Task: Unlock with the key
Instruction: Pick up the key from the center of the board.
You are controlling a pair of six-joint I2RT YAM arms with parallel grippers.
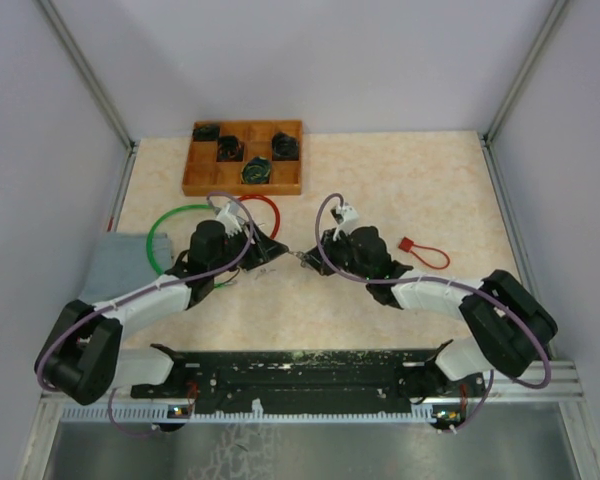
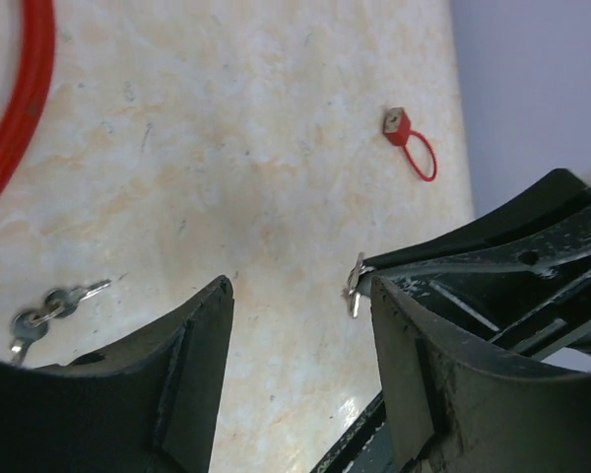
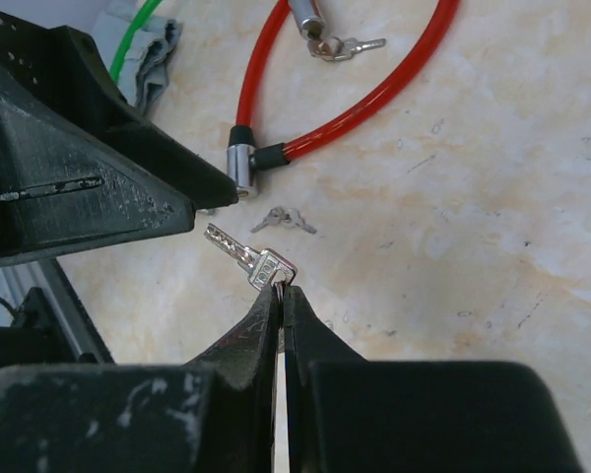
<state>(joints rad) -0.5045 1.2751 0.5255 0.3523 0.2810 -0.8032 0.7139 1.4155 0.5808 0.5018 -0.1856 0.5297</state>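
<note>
- Key (image 3: 248,258) gripped by its head in the right pincer (image 3: 282,296), which is closed tight on it; the blade points left, over the middle of the desk (image 1: 400,190).
- Left pincer (image 2: 295,296) spread wide, holding nothing, just left of the key.
- Red cable lock (image 3: 374,99) lies on the desk, far-left of the key, with its metal barrel (image 3: 240,168) beside the left pincer.
- Small red padlock (image 2: 399,126) lies well to the right.
</note>
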